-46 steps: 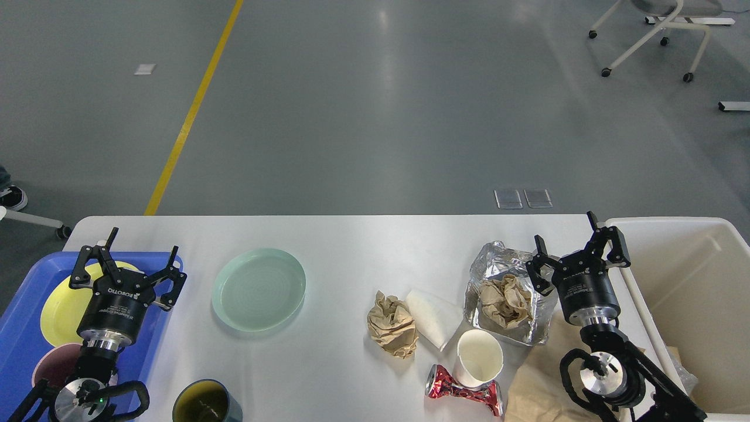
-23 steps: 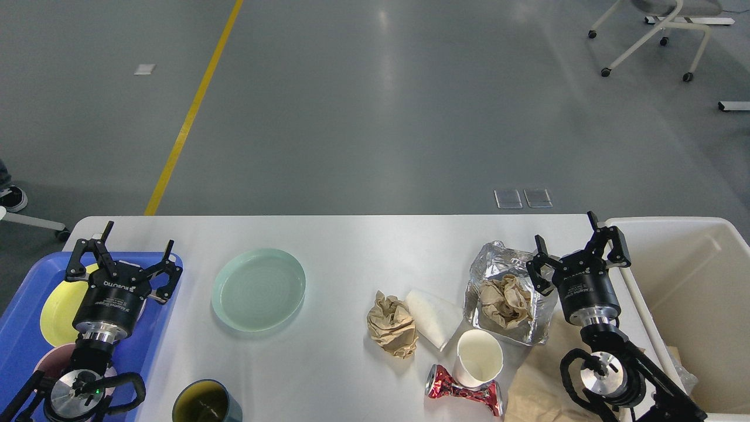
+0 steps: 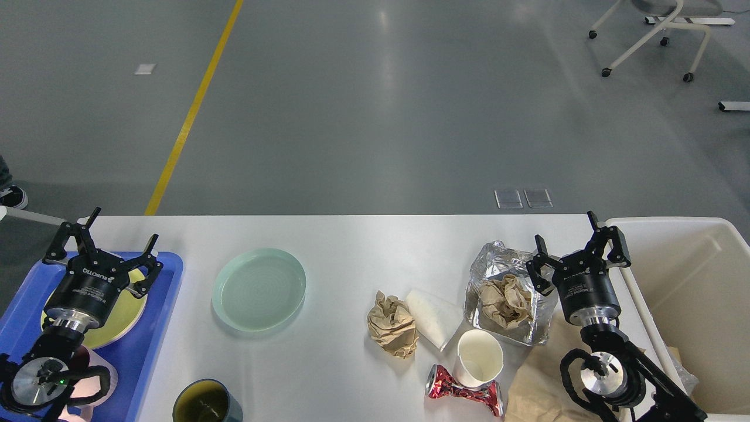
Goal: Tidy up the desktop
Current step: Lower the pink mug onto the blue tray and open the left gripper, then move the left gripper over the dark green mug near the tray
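- Desktop (image 3: pixel 351 246) spreads under both arms; dishes lie toward its left, litter toward its right.
- Left gripper (image 3: pixel 96 243): fingers spread apart, nothing between them, hovering over the blue tray (image 3: pixel 167 299) at the desktop's left end.
- Right gripper (image 3: pixel 577 243): fingers also apart and empty, sitting between the crumpled silver foil just to its left and the cream bin (image 3: pixel 691 275) just to its right.
- Relation the next move likely turns on: the pale green plate (image 3: pixel 259 288) lies flat on the desktop to the right of the left gripper, beside the tray's right edge. Left arm is far nearer to it. Being round, it offers no long axis; a rim grasp looks necessary.
- Tray contents: yellow plate (image 3: pixel 117 319) directly below the left gripper, and a pink cup (image 3: pixel 94 363) nearer the robot, partly hidden by the arm.
- Dark cup (image 3: pixel 205 401) stands on the desktop, nearer the robot than the green plate.
- Silver foil holds a brown paper wad (image 3: pixel 504 302).
- Left of the right gripper and nearer the robot: a second brown wad (image 3: pixel 392 325), a white wrapper (image 3: pixel 430 319), an upright paper cup (image 3: pixel 479 357), apparently empty, and a crushed red can (image 3: pixel 463 392) touching the cup's base.
- Bin contents mostly hidden; some scraps show low at its near-left corner.
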Controlling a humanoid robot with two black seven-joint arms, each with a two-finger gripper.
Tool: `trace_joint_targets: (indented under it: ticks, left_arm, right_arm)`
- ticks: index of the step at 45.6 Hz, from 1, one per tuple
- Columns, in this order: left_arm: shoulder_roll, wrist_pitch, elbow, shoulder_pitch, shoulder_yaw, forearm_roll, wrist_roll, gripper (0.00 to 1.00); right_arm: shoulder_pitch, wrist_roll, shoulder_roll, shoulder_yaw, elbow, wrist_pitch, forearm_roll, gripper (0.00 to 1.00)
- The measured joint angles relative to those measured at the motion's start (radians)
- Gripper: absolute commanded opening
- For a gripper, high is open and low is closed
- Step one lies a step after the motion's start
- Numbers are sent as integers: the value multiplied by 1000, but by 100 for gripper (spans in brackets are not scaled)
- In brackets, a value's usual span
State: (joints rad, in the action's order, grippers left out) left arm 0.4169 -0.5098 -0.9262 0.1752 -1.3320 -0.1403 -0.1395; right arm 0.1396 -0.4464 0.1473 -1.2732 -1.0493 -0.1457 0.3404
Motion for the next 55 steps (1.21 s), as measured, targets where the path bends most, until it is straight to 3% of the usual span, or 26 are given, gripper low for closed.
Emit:
trace_joint_targets:
  ticks: [6,12,17,25,33,35,41,47,55]
  left_arm:
    - [146,2,28,84,173,-2,-2,97]
    - [335,-8,36,234,481,-10,5,97]
    - [454,-15,36,452,827,-12,4,97]
    - [500,-16,34,836,1366,-13,3,97]
    - [463,-17,17,1167,1877,-15,8,97]
    - [417,-17,-6,1290,2070,-17,12,97]
    - [342,-18,-87,1547,2406,-11,4,97]
    - [236,-32,-171,1712,2585,4,3,97]
    - [45,-170,-264,1844,2695,13,10,97]
  right_arm:
    - [0,0,0,0,0,0,0,100]
    - [0,0,0,0,0,0,0,100]
    - [0,0,-1,0,0,0,0,100]
    - [0,0,-1,0,0,0,0,100]
    - [0,0,0,0,0,0,0,100]
    - [0,0,0,0,0,0,0,100]
    - [0,0,0,0,0,0,0,100]
    - [0,0,0,0,0,0,0,100]
    - [0,0,0,0,0,0,0,100]
